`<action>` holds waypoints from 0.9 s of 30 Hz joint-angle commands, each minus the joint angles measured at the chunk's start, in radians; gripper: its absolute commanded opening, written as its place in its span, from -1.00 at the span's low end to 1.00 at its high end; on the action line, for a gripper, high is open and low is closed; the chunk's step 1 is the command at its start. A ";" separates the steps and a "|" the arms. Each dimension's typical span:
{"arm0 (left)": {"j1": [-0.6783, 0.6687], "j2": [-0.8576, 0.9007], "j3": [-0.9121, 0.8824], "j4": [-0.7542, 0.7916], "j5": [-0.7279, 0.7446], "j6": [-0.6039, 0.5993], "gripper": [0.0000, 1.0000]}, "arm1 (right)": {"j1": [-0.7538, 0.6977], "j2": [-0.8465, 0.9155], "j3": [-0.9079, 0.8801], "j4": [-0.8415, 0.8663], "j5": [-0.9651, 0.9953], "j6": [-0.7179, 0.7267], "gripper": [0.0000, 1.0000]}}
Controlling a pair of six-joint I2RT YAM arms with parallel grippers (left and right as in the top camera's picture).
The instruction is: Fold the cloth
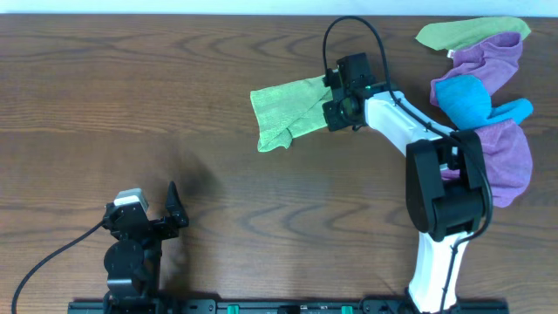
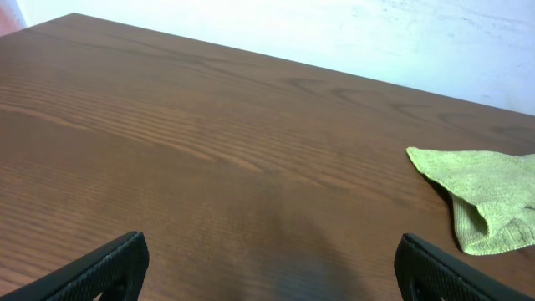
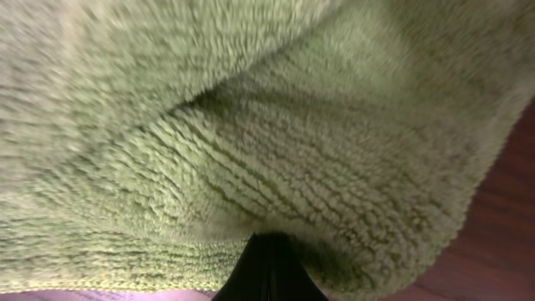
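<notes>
A green cloth (image 1: 283, 109) lies crumpled on the wooden table right of centre; it also shows at the right edge of the left wrist view (image 2: 489, 192). My right gripper (image 1: 334, 105) is shut on the cloth's right edge, and the green cloth (image 3: 251, 125) fills the right wrist view, with the closed fingertips (image 3: 269, 251) pinching it. My left gripper (image 1: 157, 205) is open and empty near the table's front left, far from the cloth; its two fingertips frame bare wood (image 2: 267, 267).
A pile of other cloths sits at the back right: a green one (image 1: 471, 33), purple ones (image 1: 501, 144) and a blue one (image 1: 475, 100). The right arm's base (image 1: 445, 209) stands at the front right.
</notes>
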 commanded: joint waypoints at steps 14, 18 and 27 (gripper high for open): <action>-0.003 -0.005 -0.025 -0.006 -0.003 0.015 0.90 | 0.021 0.040 0.007 -0.230 -0.017 0.031 -0.97; -0.003 -0.005 -0.025 -0.006 -0.003 0.015 0.90 | 0.058 0.010 0.007 -0.309 -0.016 0.051 -0.97; -0.003 -0.005 -0.025 -0.006 -0.003 0.015 0.90 | 0.122 -0.019 0.007 -0.401 0.015 0.071 -0.97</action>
